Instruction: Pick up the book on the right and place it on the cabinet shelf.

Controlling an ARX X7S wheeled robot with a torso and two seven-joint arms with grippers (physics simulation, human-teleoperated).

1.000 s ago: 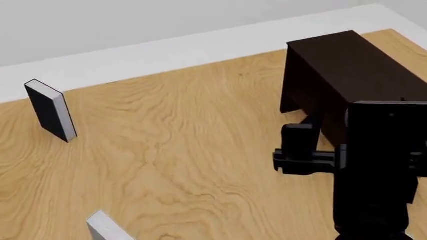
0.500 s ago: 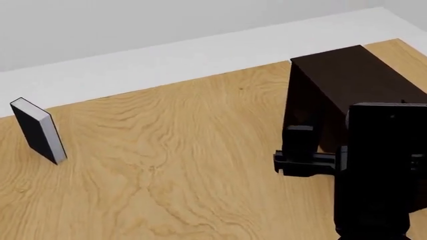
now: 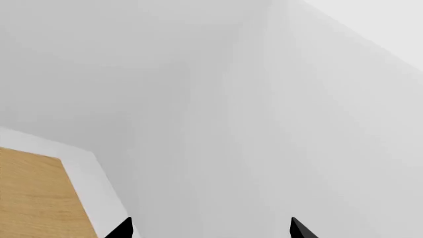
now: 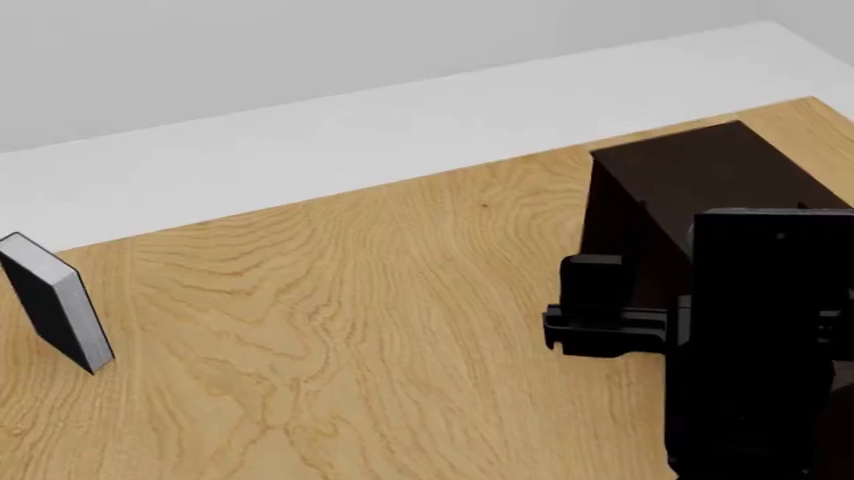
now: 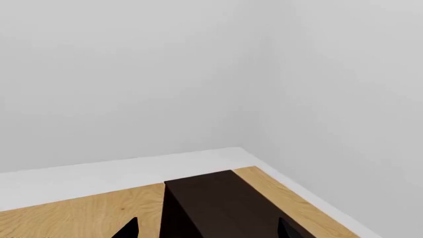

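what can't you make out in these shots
- Grey task book: in no view.
- Cabinet shelf: head view shows only top and side; the right arm covers its near end.
- Left gripper: only fingertips, cut by the frame edge.
- Black-covered book: title unreadable.

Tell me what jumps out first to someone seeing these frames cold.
The right arm, a black block, fills the head view's lower right, partly hiding the dark brown cabinet behind it on the wooden tabletop. At the far left a black-covered book with white pages stands upright, alone. Both wrist views show mostly white wall, with only the fingertips at the frame edge, spread apart and holding nothing.
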